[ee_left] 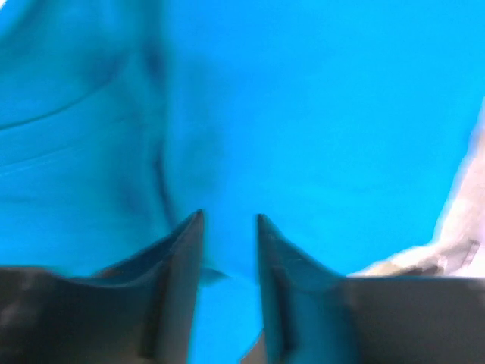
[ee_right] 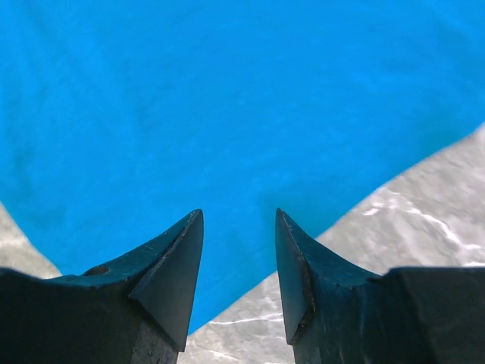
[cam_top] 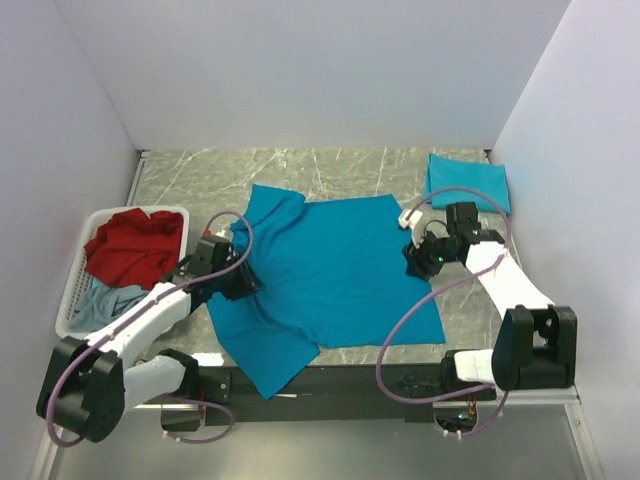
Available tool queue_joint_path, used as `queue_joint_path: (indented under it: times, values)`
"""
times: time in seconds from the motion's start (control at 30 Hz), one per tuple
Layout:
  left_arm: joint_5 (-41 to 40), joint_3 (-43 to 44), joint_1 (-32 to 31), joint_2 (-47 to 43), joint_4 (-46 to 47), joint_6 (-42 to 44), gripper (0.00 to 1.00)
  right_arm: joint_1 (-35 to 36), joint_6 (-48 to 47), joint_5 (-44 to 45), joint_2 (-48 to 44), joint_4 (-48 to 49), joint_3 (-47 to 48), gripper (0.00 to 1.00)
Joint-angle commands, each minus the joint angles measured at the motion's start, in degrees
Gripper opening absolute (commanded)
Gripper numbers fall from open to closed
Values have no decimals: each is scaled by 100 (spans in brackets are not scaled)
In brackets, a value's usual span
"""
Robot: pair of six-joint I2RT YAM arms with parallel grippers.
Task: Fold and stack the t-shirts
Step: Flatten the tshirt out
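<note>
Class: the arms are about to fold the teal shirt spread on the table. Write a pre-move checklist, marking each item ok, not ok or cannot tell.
1. Spread teal shirt lying flat: not ok; left side creased, near corner over the black rail.
2. Left gripper open above the cloth: ok.
3. Right gripper open at the shirt's right edge: ok.
4. No cloth caught between the left jaws: cannot tell; that wrist view is blurred.
5. Folded teal shirt sits at the far right corner: ok.
6. Red shirt inside the white basket, out of the way: ok.
</note>
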Motion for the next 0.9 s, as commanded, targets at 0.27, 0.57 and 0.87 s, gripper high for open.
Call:
queue_joint_path:
  times: [0.27,0.57,0.87]
  values:
    - [814,3135,1021,2178,360,1597,65,-249,2187,101,2682,154,3016,50]
    - [1043,6274,1602,5224,-536,1992,52,-214,3094,821,4804,-181,5609,50]
    - [596,4628,1594,3303,111,2406,63,41,3253,1482,5895,-804,6771,49]
